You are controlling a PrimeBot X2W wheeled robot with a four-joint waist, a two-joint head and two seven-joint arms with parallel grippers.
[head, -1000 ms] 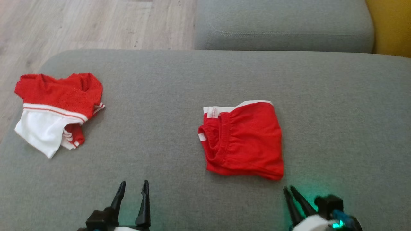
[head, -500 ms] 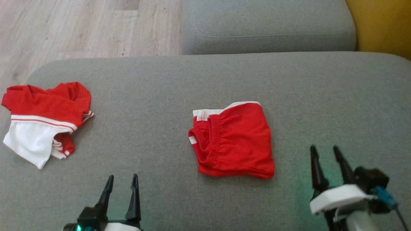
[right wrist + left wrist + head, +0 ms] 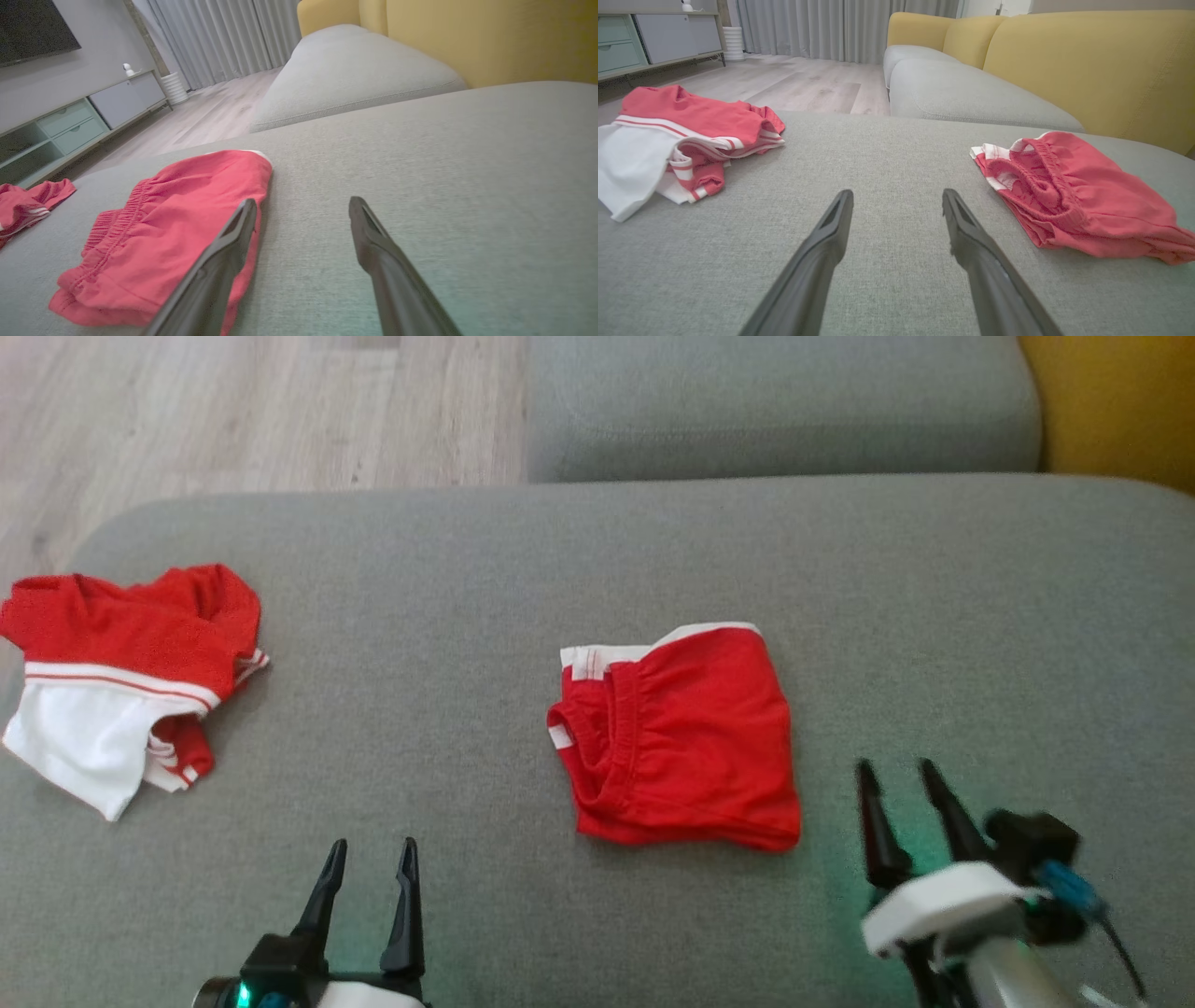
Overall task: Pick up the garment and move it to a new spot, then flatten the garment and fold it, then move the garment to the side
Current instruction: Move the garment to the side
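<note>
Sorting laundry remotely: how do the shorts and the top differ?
The shorts are red with white trim; the top is part red, part white. The shorts lie folded in the middle of the cushion; the top lies crumpled near its left edge. Both rest on it.

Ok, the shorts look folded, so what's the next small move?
Probably ease the right gripper left to the near right corner of the red shorts and pinch it. Its jaws stand open just beside that edge, while the left gripper sits farther off.

Grey sofa seat [image 3: 597,551], yellow backrests [image 3: 1087,60]. Pale wood-plank floor [image 3: 798,84], grey curtains [image 3: 840,28], low media cabinet with drawers [image 3: 70,126], dark wall screen [image 3: 32,28].
</note>
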